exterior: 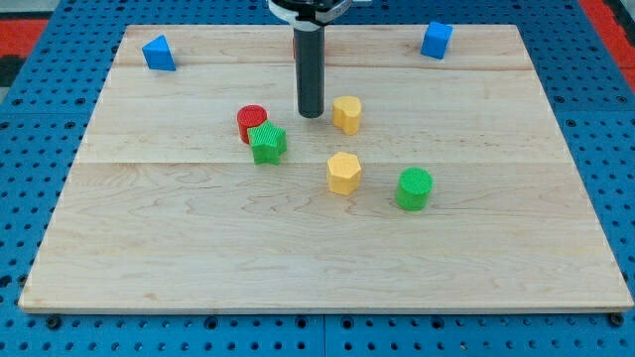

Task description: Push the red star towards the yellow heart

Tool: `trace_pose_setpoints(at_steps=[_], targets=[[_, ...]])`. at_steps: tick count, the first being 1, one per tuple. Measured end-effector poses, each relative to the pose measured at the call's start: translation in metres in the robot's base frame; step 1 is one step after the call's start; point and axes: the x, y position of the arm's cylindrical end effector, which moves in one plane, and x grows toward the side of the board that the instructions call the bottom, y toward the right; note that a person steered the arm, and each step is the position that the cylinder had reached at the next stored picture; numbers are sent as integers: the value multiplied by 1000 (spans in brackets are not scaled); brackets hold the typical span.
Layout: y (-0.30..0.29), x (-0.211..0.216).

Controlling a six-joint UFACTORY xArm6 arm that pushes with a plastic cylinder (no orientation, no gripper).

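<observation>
The yellow heart [346, 114] lies just above the board's middle. My tip [311, 115] rests on the board close to its left side, a small gap apart. No red star shows clearly. A thin sliver of red [327, 44] peeks out at the left edge of the rod near the view's top, and its shape cannot be made out. A red cylinder [252, 120] lies left of my tip, touching a green star [267, 144] just below it.
A yellow hexagon [344, 173] and a green cylinder [415, 188] lie below and right of the heart. A blue triangle [159, 53] sits at the top left and a blue cube [436, 40] at the top right of the wooden board [198, 248].
</observation>
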Motion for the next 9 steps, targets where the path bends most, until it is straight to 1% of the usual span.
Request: trace_pose_setpoints(at_steps=[1, 2, 3, 4, 5, 6, 7, 8, 9], targets=[[-15, -9], [-46, -10], [-55, -10], [-58, -28], [-59, -63], [-57, -112], [-44, -147], [-14, -151], [20, -140]])
